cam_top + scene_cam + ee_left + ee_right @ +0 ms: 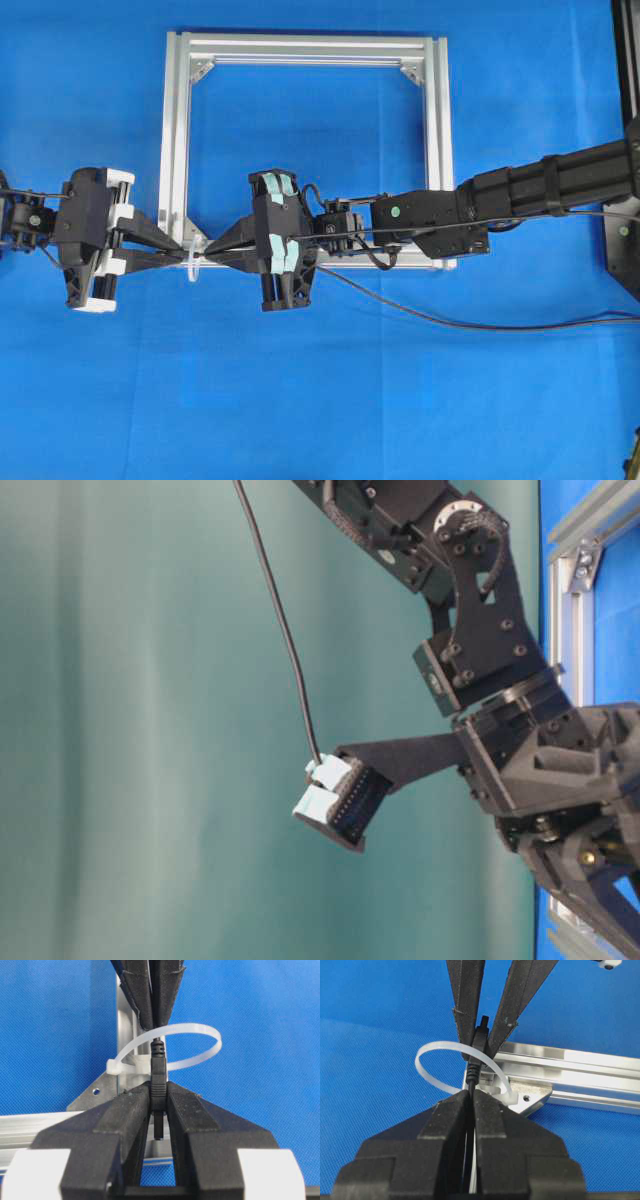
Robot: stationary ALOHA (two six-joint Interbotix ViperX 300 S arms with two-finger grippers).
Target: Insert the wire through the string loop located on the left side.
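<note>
At frame's (176, 140) near-left corner: loop (193, 267) standing off the bracket (95, 1091), both grippers meeting tip to tip across it. Left gripper (178, 252) coming in from the left, right gripper (214, 252) from the right, reaching across the middle of the blue cloth (320, 400).

Through left wrist view: loop (192, 1045) arching whitish and thin, its locking head against the bracket. Plug (158, 1072) of the wire upright between the left fingers (120, 1115), jaws narrow and clamped on its black moulded body, the tip poking below them. Right fingers (150, 995) pressed together above, pinching the wire just behind the plug, right at the loop's band.

Through right wrist view: right gripper (471, 1097) squeezed narrow on the wire (471, 1082), left fingers (467, 1005) beyond closing on the plug (479, 1040), loop (432, 1050) curving round to the left and passing across the wire. Seems threaded through the loop, though hard to be sure from these angles.

From overhead: wire (440, 318) trailing from the right gripper across the cloth to the right edge, slack and curved, crossing over the frame's near rail.

From table level: right arm (480, 610) bent down towards the frame (565, 600), a black cable hanging against the green backdrop.
</note>
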